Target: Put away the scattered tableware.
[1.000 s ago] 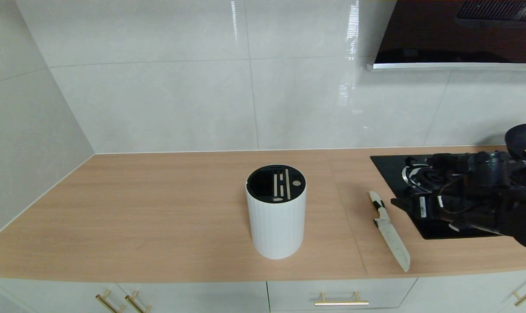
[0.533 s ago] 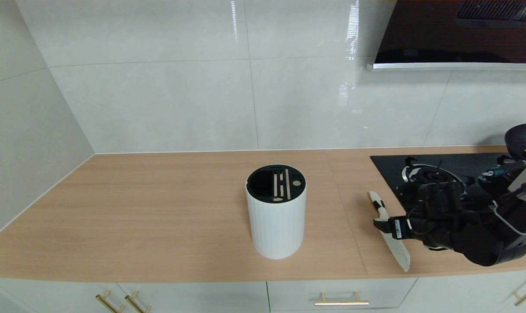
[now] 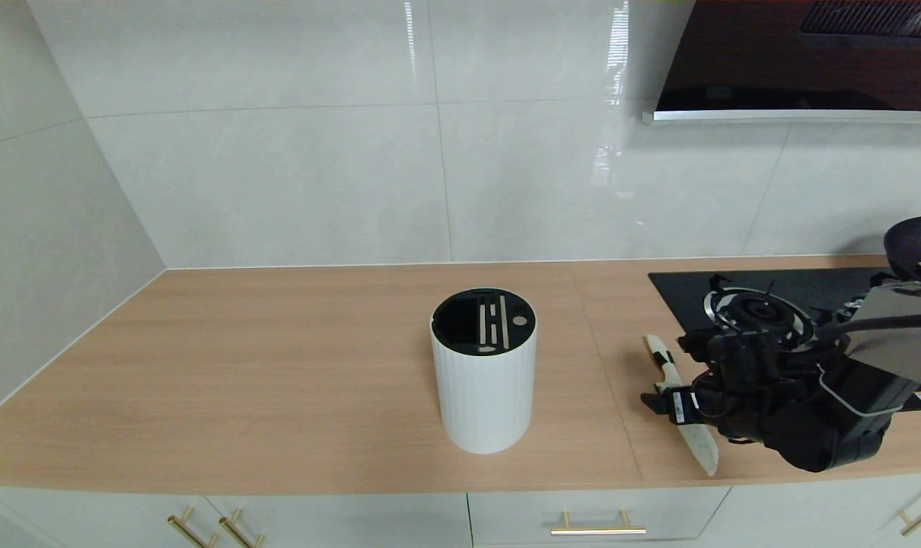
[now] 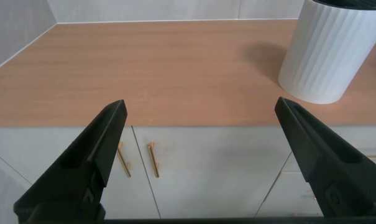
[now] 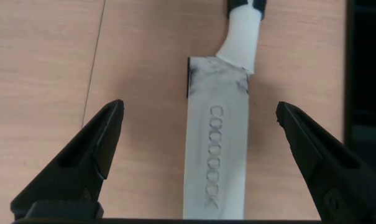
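Note:
A white-handled knife [image 3: 693, 434] lies flat on the wooden counter [image 3: 278, 365], right of a white ribbed knife holder [image 3: 485, 396] whose black top has slots. My right gripper [image 3: 670, 377] hangs open just above the knife where the handle meets the blade. From the right wrist, the blade [image 5: 215, 155] runs between the two spread fingers [image 5: 82, 168] and the handle [image 5: 243, 31] points away, with my right gripper [image 5: 199, 110] not touching it. My left gripper [image 4: 200, 106] is open and holds nothing, low in front of the counter edge, with the holder [image 4: 330, 50] beyond it.
A black cooktop [image 3: 681, 293] with a burner [image 3: 750, 308] lies right of the knife, and a dark pan [image 3: 917, 243] sits at the far right. A range hood [image 3: 795, 68] hangs above. Tiled walls bound the counter behind and on the left. Cabinet handles [image 4: 151, 158] sit below the front edge.
My right arm has swung left and down from over the cooktop, bringing its open gripper over the knife. The knife and the holder have not moved.

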